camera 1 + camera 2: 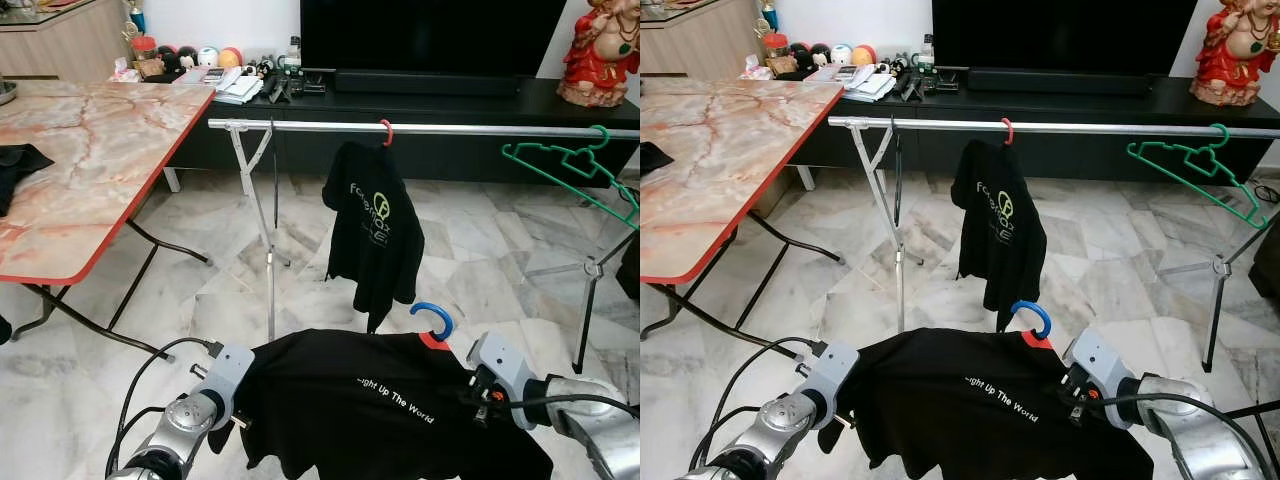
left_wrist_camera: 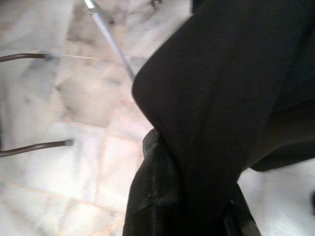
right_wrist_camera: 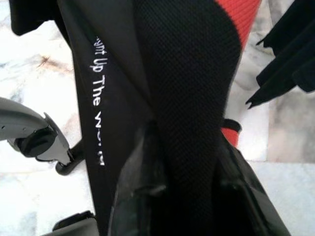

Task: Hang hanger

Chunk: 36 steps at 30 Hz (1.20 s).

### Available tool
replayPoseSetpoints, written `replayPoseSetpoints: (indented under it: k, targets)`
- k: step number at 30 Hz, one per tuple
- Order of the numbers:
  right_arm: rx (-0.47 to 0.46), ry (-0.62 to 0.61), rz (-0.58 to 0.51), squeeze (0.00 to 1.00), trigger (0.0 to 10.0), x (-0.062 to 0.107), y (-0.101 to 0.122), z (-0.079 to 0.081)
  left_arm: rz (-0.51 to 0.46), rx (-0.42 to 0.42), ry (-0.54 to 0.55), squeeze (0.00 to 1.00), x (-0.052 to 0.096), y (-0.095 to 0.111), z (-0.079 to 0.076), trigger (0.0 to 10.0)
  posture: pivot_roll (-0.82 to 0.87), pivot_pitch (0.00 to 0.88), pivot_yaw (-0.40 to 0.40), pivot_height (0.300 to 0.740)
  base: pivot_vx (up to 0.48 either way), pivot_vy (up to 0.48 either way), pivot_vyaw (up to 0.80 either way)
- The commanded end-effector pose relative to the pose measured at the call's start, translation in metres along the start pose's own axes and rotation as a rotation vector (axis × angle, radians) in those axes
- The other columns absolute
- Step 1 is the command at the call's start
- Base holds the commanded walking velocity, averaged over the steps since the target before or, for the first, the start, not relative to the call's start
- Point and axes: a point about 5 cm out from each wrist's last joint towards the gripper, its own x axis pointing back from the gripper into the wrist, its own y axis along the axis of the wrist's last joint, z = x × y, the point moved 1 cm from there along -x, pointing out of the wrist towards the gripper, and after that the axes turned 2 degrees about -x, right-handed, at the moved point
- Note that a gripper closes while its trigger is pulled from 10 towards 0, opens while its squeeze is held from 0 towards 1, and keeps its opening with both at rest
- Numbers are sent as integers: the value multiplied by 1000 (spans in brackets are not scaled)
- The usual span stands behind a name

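The robot stands in front of a silver clothes rail (image 1: 420, 128), holding a black T-shirt (image 1: 370, 400) spread out between its 2 arms, low and close to its body. The shirt sits on a hanger whose blue hook (image 1: 433, 317) pokes up from the red collar, well below the rail and just in front of it.

The left claw (image 2: 192, 196) grips the shirt's left shoulder; in the left wrist view its black fingers (image 2: 152, 196) are closed tight with dark cloth bunched between them. The right claw (image 3: 189, 162) has the other shoulder, its fingers (image 3: 135, 191) pinched either side of a fold of the black fabric beside the white lettering.

On the rail, 1 black shirt with a green logo (image 1: 372, 225) hangs from a red hook (image 1: 387, 131), directly beyond the held shirt. An empty green hanger (image 1: 570, 165) hangs tilted at the rail's right end. To the left stands a marble-patterned tabletop (image 1: 90, 160) with a red edge. Behind the rail, a dark TV cabinet (image 1: 430, 100) carries a television and small clutter. The floor (image 1: 480, 250) is pale marble tile.
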Motion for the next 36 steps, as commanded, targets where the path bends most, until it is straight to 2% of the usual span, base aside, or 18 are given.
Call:
replayPoseSetpoints:
  k: [1, 2, 5, 7, 8, 11, 12, 15, 21, 23, 24, 25, 27, 29, 31, 32, 33, 36]
  targets:
    - [-48, -97, 56, 0, 10000, 8, -9, -13, 60, 45, 124, 0, 4, -12, 19, 0, 36, 115, -26, 740, 0, 0, 0]
    - [-34, -42, 69, 0, 10000, 6, -12, -6, 22, 105, 186, 0, 5, -6, 26, 0, 34, 116, -27, 740, 0, 0, 0]
    - [51, 90, 142, 0, 10000, 6, -24, 11, -68, 147, 258, 0, 5, 6, 36, 0, 36, 117, -27, 740, 0, 0, 0]
    - [72, 129, 202, 0, 10000, 5, -34, 17, -153, 210, 288, 0, 6, 18, 42, 0, 34, 117, -27, 740, 0, 0, 0]
    - [72, 129, 202, 0, 10000, 5, -34, 17, -153, 210, 288, 0, 6, 18, 42, 0, 34, 117, -27, 740, 0, 0, 0]
    - [65, 161, 265, 0, 10000, 2, -45, 23, -297, 260, 284, 0, 8, 37, 46, 0, 36, 116, -29, 740, 0, 0, 0]
    - [63, 166, 268, 0, 10000, 1, -46, 24, -309, 266, 280, 0, 8, 39, 46, 0, 36, 116, -29, 740, 0, 0, 0]
    - [66, 136, 306, 0, 10000, -1, -52, 23, -347, 258, 251, 0, 8, 45, 42, 0, 40, 117, -30, 740, 0, 0, 0]
    - [-20, -161, 293, 0, 10000, -7, -53, -6, -393, 236, 224, 0, 10, 48, 40, 0, 39, 118, -29, 740, 0, 0, 0]
    - [-109, -427, 212, 0, 10000, 0, -44, -35, -298, 183, 214, 0, 8, 35, 39, 0, 43, 119, -30, 740, 0, 0, 0]
    - [-109, -427, 212, 0, 10000, 0, -44, -35, -298, 183, 214, 0, 8, 35, 39, 0, 43, 119, -30, 740, 0, 0, 0]
    - [-129, -462, 183, 0, 10000, 1, -41, -39, -248, 178, 176, 0, 6, 29, 35, 0, 44, 119, -30, 740, 0, 0, 0]
    - [-280, -567, -21, 0, 10000, 4, -20, -53, -9, -27, -37, 0, 4, -7, 4, 0, 47, 119, -29, 740, 0, 0, 0]
    - [-318, -591, -113, 0, 10000, 4, -9, -57, 42, -105, -137, 0, 6, -18, -10, 0, 42, 120, -29, 740, 0, 0, 0]
    - [-365, -588, -161, 0, 10000, 3, -3, -58, 47, -122, -220, 0, 6, -19, -22, 0, 43, 122, -30, 740, 0, 0, 0]
    - [-369, -578, -166, 0, 10000, 1, -2, -57, 52, -146, -286, 0, 7, -20, -31, 0, 45, 121, -32, 740, 0, 0, 0]
    - [-369, -578, -166, 0, 10000, 1, -2, -57, 52, -146, -286, 0, 7, -20, -31, 0, 45, 121, -32, 740, 0, 0, 0]
    - [-338, -525, -138, 0, 10000, -9, -3, -50, 29, -266, -405, 0, 7, -16, -46, 0, 48, 119, -36, 740, 0, 0, 0]
